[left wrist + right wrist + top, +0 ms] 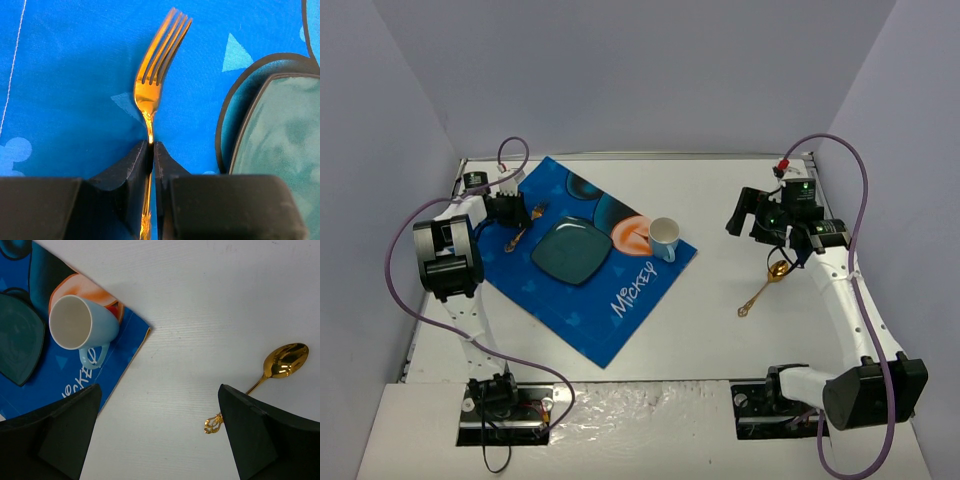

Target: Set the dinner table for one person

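Clenched left gripper [152, 150] hides handle of fork [149, 97], 10 o'clock of plate [572, 250]; right gripper [159, 407] released over white table [200, 315], lilac walls [620, 70].

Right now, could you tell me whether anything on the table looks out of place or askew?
Two things. The blue placemat lies diagonally, not square with the dinner table edges. The gold spoon lies alone on bare tabletop, well right of the mat, apart from the plate.
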`<control>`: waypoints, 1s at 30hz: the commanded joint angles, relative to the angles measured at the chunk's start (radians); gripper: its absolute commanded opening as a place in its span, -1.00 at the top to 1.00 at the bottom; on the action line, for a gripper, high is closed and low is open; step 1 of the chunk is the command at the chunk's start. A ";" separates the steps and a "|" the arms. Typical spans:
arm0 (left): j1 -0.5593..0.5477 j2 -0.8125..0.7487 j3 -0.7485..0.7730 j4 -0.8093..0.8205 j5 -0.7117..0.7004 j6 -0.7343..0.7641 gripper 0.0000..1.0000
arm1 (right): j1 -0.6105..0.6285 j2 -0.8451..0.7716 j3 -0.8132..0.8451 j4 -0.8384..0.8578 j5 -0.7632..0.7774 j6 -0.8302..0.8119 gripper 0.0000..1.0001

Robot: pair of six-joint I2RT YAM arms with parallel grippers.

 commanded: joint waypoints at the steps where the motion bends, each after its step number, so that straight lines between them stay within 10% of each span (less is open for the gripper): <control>1: 0.009 -0.010 0.060 0.009 0.008 0.020 0.76 | -0.005 -0.037 -0.002 0.031 0.010 -0.020 -0.99; 13: 0.009 -0.018 0.084 0.005 -0.100 -0.021 0.55 | -0.005 -0.042 -0.008 0.033 -0.008 -0.018 -0.99; 23: -0.019 -0.205 -0.065 0.071 -0.324 -0.045 -0.27 | -0.005 -0.041 -0.008 0.033 -0.017 -0.023 -0.99; 30: -0.042 -0.324 -0.208 0.058 -0.457 -0.031 -0.38 | -0.006 -0.055 -0.020 0.033 -0.020 -0.029 -0.99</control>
